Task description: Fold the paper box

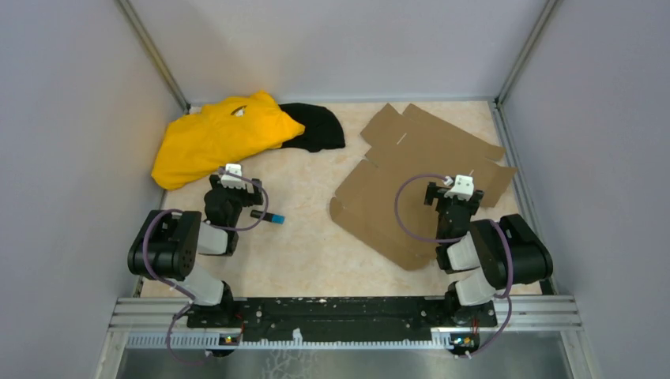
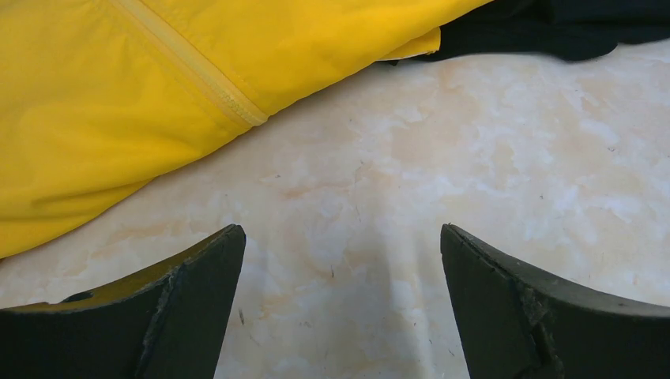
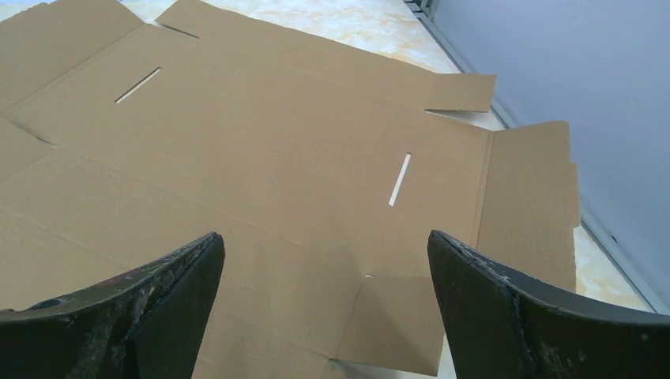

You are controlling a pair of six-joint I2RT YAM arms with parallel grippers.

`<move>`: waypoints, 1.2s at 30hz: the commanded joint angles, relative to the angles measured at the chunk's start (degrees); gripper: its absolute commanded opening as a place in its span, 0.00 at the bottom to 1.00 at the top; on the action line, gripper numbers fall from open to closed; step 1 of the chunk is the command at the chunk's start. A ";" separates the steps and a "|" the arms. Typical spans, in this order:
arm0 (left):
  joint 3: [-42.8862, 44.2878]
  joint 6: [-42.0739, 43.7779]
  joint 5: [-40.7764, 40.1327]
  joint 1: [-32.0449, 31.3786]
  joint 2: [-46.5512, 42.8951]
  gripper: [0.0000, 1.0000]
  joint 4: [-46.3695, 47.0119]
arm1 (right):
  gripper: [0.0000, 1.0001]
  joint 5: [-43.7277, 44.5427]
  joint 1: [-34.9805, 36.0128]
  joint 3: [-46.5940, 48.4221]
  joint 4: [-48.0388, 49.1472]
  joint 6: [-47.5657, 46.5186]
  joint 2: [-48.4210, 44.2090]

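1. Top external: the paper box (image 1: 415, 197) was found lying flat and unfolded on the right of the table (image 1: 300, 253). It was judged light, stiff and pre-creased, best taken at a flap edge.
2. Left wrist: the left gripper (image 2: 340, 233) was seen spread wide over bare table near the yellow cloth (image 2: 118, 95). No cardboard was seen.
3. Right wrist: the right gripper (image 3: 325, 237) was seen spread wide and empty above the sheet, with a slit panel ahead between the jaws.

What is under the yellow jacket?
A black cloth sticks out from under the right end of the yellow jacket; how far it runs underneath is covered.
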 commanded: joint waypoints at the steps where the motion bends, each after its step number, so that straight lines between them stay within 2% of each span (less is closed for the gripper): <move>1: 0.51 -0.86 1.05 0.32 0.19 0.99 2.26 | 0.99 -0.99 -0.55 1.16 1.98 0.80 -1.23; 15: -0.02 -0.23 1.41 0.26 -0.81 0.99 2.89 | 0.99 -1.00 -0.55 1.16 2.06 0.80 -1.22; 20: 3.01 0.20 0.90 -1.01 -9.17 0.99 -10.51 | 0.99 1.03 -0.90 1.41 0.08 2.11 -2.86; 23: 6.66 0.45 2.68 -1.58 -12.38 0.99 -17.32 | 0.99 0.75 -0.70 -0.73 -0.20 1.33 -9.18; 25: 8.41 -1.85 4.71 -2.64 -15.65 0.99 -21.28 | 0.99 -1.62 -0.55 0.13 -9.19 0.68 -17.99; 28: 10.37 -3.85 5.67 -6.10 -19.25 0.99 -21.52 | 0.98 -3.72 -0.30 5.13 -27.47 1.54 -31.67; 30: 13.40 -3.82 7.64 -8.58 -19.35 0.99 -21.95 | 0.99 -2.11 -0.27 11.12 -41.43 7.03 -38.02; 31: 15.55 -3.32 8.81 -10.01 -18.92 0.99 -23.30 | 0.99 -2.96 -0.29 15.96 -46.86 8.74 -40.23; 33: 20.74 -2.12 10.42 -12.95 -18.10 0.99 -26.95 | 0.99 -10.03 -0.24 24.44 -57.57 10.17 -43.17; 36: 31.15 -4.00 8.94 -17.79 -17.67 0.99 -35.12 | 0.99 -16.98 -0.27 37.86 -73.59 17.41 -44.33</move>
